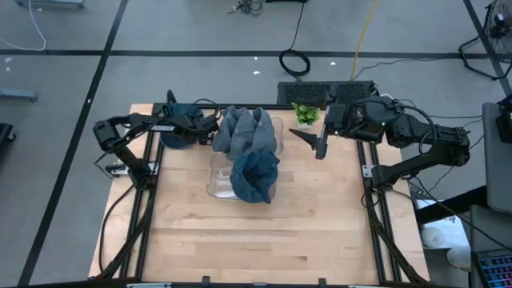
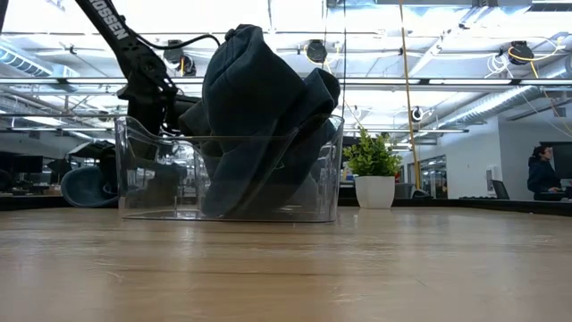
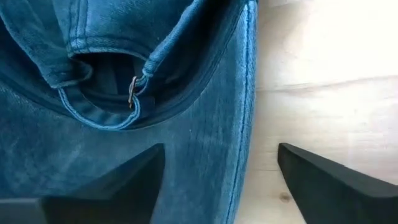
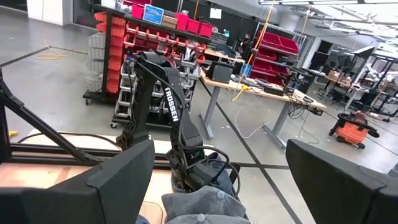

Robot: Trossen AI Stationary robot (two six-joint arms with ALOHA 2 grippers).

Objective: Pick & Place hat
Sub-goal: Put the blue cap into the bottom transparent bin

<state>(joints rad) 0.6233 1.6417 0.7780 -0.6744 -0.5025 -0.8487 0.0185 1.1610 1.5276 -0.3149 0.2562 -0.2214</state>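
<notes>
A blue denim hat (image 1: 178,134) lies on the table near its far left corner; the left wrist view shows its back strap and buckle (image 3: 132,90). My left gripper (image 1: 194,124) (image 3: 221,149) is open just above it, with the hat's edge (image 3: 245,106) between the fingers. A second dark blue hat (image 1: 254,178) (image 2: 259,116) sits in a clear container (image 1: 214,182) (image 2: 143,170) and sticks out over its rim. A pile of grey hats (image 1: 244,132) (image 4: 202,208) lies behind the container. My right gripper (image 1: 317,146) (image 4: 217,168) hangs open above the table, right of the pile.
A small potted plant (image 1: 305,114) (image 2: 374,170) stands at the far edge, close to my right gripper. The near half of the wooden table (image 1: 264,240) is bare wood. A person (image 2: 542,174) is in the room far beyond the table.
</notes>
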